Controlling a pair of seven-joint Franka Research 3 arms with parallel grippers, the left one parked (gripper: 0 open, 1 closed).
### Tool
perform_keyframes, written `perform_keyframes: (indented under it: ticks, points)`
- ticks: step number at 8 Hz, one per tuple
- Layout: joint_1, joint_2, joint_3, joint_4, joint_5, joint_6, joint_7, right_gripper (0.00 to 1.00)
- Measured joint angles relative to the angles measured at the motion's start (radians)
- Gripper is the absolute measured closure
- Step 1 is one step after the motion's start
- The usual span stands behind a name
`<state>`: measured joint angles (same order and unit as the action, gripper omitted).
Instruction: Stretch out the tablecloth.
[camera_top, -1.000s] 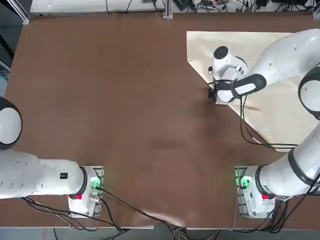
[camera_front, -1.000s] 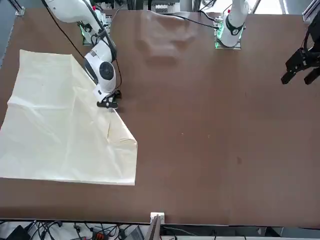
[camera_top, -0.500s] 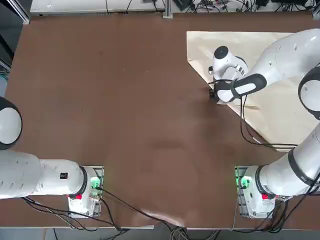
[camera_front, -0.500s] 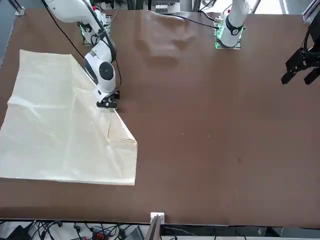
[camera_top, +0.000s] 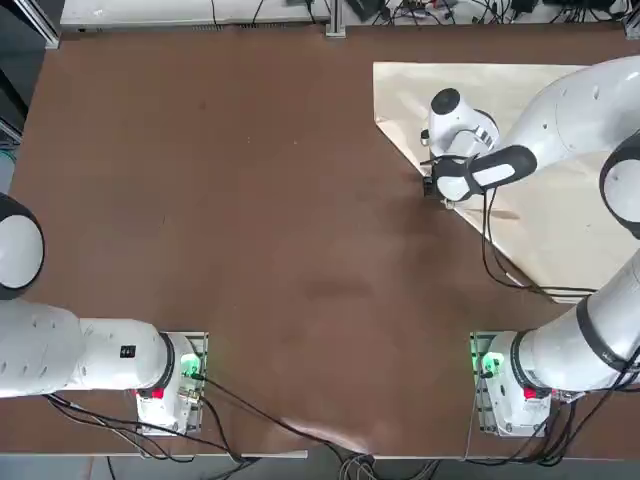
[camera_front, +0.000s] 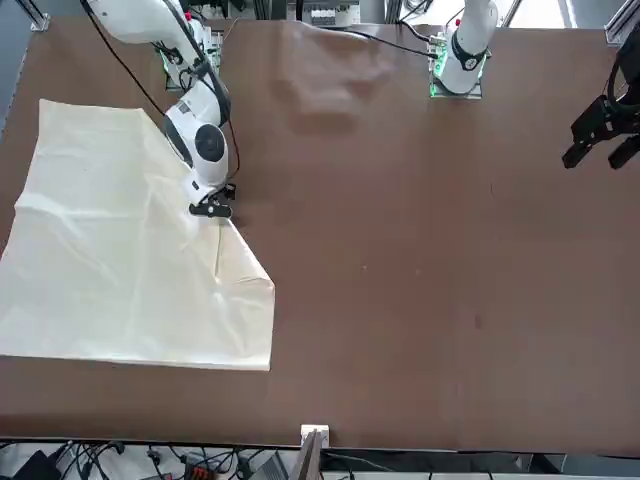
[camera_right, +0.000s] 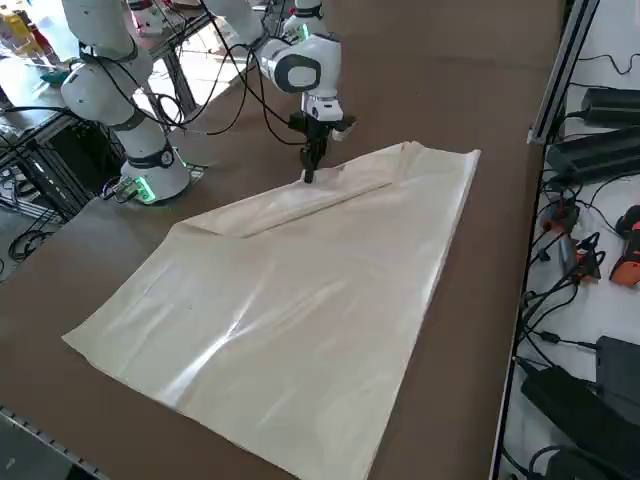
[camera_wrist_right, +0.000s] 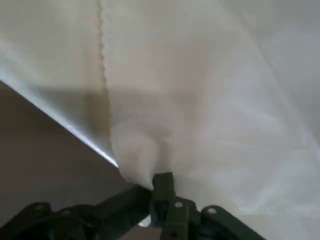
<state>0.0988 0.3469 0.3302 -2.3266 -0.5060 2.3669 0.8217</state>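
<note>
- Evidently the cream-beige, thin fabric tablecloth was light and limp, a soft sheet that would likely follow a pull easily but crease, or slide as a whole over the smooth brown table, rather than open out.
- The black two-finger right gripper had its fingers drawn together on a small pucker of the cloth, pinching it at the slanting left, near edge.
- That seemed a sensible place to take hold, since the folded-over flap lay along this side; a hold on the flap's upper layer alone would probably serve best, though which layers were caught could not be told.
- So thin a fabric might slip from a shallow pinch, and a slow, low pull towards the left and near side looked kinder than a jerk; nothing about it seemed brittle.
- The sheet lay on the far right part of the table, partly under the white right arm, with bare brown tabletop to its left.
- It was plain and unpatterned, with soft creases, a faint sheen where light struck it, and square outer corners.
- A fine, wavy free edge showed close to the grip, where the flap doubled back over the main sheet.
</note>
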Motion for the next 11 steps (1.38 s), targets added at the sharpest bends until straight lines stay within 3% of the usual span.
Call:
perform_keyframes:
  ticks: [4,6,11]
  points:
    - [-0.001,0.000,0.002,0.003,0.000,0.002,0.000,0.89]
    - [0.000,0.000,0.027,0.020,0.000,0.010,0.019,0.89]
    - [0.011,-0.004,0.255,0.067,0.000,-0.090,0.300,0.89]
